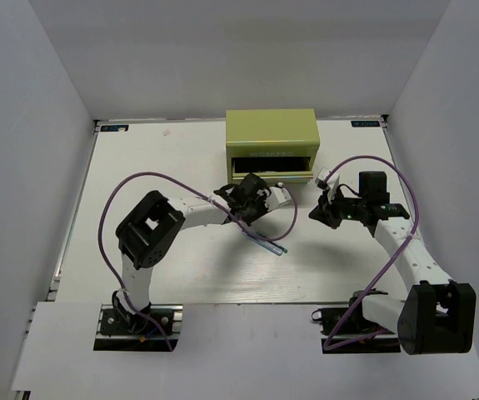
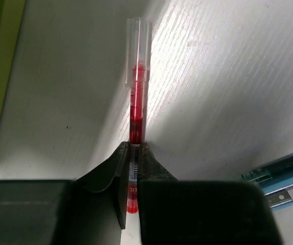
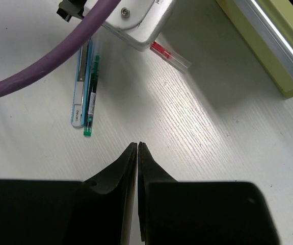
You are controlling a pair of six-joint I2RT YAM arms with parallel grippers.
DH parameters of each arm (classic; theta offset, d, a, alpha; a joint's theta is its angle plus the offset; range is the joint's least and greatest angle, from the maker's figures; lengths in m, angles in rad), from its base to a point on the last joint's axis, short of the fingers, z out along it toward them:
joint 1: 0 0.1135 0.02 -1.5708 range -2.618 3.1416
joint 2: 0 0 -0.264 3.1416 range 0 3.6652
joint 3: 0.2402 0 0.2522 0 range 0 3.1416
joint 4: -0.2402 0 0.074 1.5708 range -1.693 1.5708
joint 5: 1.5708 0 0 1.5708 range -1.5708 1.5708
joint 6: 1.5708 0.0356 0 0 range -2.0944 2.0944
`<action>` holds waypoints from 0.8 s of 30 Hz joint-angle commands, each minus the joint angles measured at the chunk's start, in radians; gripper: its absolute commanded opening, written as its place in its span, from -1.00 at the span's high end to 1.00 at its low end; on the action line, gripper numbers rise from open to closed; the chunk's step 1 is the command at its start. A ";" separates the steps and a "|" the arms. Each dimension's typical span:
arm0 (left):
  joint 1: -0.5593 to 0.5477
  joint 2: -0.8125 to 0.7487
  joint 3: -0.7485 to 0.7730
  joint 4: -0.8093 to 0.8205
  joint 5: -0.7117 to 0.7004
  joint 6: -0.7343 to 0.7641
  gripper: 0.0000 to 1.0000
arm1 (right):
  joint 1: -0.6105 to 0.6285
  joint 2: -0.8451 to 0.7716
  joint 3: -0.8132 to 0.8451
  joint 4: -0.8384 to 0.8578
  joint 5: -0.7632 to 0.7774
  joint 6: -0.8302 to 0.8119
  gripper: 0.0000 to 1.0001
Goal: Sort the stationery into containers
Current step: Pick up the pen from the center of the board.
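Observation:
My left gripper [image 2: 134,148] is shut on a red pen [image 2: 137,97], whose clear cap points away from the jaws low over the white table. The red pen [image 3: 169,55] also sticks out from under the left gripper's body in the right wrist view. A teal-green pen [image 3: 91,97] and a pale blue-silver utility knife lie side by side on the table [image 1: 264,242]. The yellow-green chest [image 1: 272,137] stands at the back, its lower drawer [image 1: 272,176] pulled out a little. My left gripper [image 1: 251,198] hovers just in front of that drawer. My right gripper [image 3: 137,145] is shut and empty, right of the chest's front [image 1: 322,210].
A purple cable [image 3: 44,66] loops from the left arm over the lying pen and utility knife. The chest's silver handle strip [image 3: 273,35] shows at the right wrist view's upper right. White walls enclose the table on three sides.

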 commanded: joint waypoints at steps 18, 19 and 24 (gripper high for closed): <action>0.030 -0.256 0.077 -0.240 0.225 0.103 1.00 | -0.004 -0.005 0.018 0.008 -0.008 -0.004 0.81; 0.030 -0.256 0.088 -0.241 0.225 0.113 1.00 | -0.007 -0.004 0.021 0.010 -0.008 -0.004 0.81; 0.030 -0.276 0.151 -0.274 0.236 0.159 1.00 | -0.004 -0.008 0.021 0.007 -0.005 -0.007 0.81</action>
